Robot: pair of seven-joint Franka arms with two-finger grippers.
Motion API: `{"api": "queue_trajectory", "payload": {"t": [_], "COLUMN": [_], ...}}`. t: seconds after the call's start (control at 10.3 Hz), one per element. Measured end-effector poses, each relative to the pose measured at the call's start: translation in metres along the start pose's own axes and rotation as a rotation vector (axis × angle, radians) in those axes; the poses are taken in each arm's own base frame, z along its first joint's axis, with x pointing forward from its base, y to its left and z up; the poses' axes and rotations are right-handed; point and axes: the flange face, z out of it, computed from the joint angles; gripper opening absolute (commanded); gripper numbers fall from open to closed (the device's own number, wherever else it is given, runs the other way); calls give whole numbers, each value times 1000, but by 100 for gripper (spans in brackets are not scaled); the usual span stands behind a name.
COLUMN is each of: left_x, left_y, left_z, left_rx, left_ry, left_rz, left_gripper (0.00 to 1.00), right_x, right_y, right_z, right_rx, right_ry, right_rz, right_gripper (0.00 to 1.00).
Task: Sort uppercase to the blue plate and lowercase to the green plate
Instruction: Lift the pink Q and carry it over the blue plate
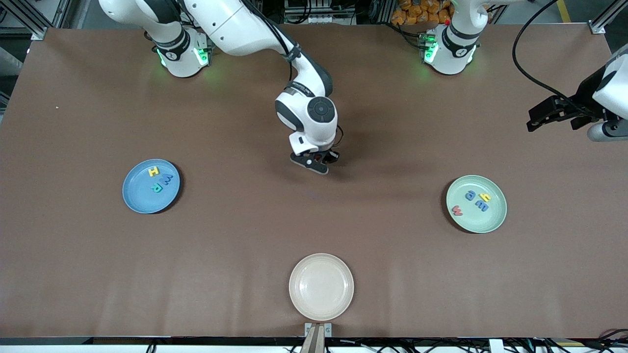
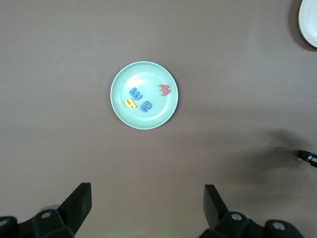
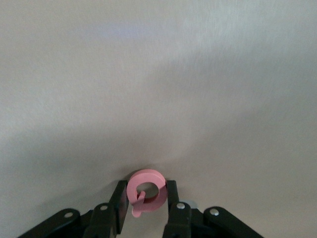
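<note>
Red Q (image 3: 144, 192), the last uppercase letter outstanding, sits pinched between the fingers (image 3: 119, 207) of the right gripper (image 1: 318, 159), which is low over the bare middle of the worktop (image 1: 235, 255); whether the letter rests on the surface or is just clear of it cannot be told. The blue plate (image 1: 139, 202), toward the right arm's end, already carries the yellow H (image 1: 153, 171), blue W (image 1: 168, 180) and teal-green R (image 1: 157, 188). The green plate (image 1: 491, 219), toward the left arm's end, holds all four lowercase letters: red w (image 1: 457, 211), blue a (image 1: 470, 196), blue m (image 1: 482, 206) and yellow h (image 1: 485, 197). Lowercase sorting therefore appears complete; uppercase stands at three of four, and in my judgement only the Q's carry to the blue plate and its release remain. A cream-white plate (image 1: 299, 304), nearest the front camera, holds nothing. The left gripper (image 2: 148, 210) waits raised near its end of the worktop, fingers spread wide and holding nothing.
</note>
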Motion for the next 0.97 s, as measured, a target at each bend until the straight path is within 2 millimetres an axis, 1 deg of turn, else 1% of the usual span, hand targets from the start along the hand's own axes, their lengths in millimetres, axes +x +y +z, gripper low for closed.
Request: {"api": "queue_trajectory", "payload": {"t": [0.1,0.19,0.29,0.49,0.58,0.68,0.78,0.88,0.97], "left_x": [0,0,0,0,0,0,0,0,0], "left_y": [0,0,0,0,-2,-4,-4,-4,-4], "left_z": [0,0,0,1,1,1,1,1,1], "left_rx": [0,0,0,1,1,0,0,0,0], "left_ry": [0,0,0,-4,-5,-5,-5,-5,-5], "left_rz": [0,0,0,-1,-3,-6,-7,-7,-7], "left_gripper": [100,100,100,100,100,100,100,100,100], "right_x": [15,34,57,99,123,152,182,207,227], "right_y": [6,16,29,55,72,95,121,146,172], "right_z": [-7,-14,-21,-27,-27,-28,-31,-33,-36], "right_rx": [-14,-36,-53,-79,-103,-123,-138,-151,-169], "right_ry": [-22,-48,-69,-92,-110,-129,-144,-159,-184], "right_rz": [-49,-107,-161,-259,-325,-394,-453,-506,-561], "right_gripper": [29,29,29,29,29,29,29,29,29]}}
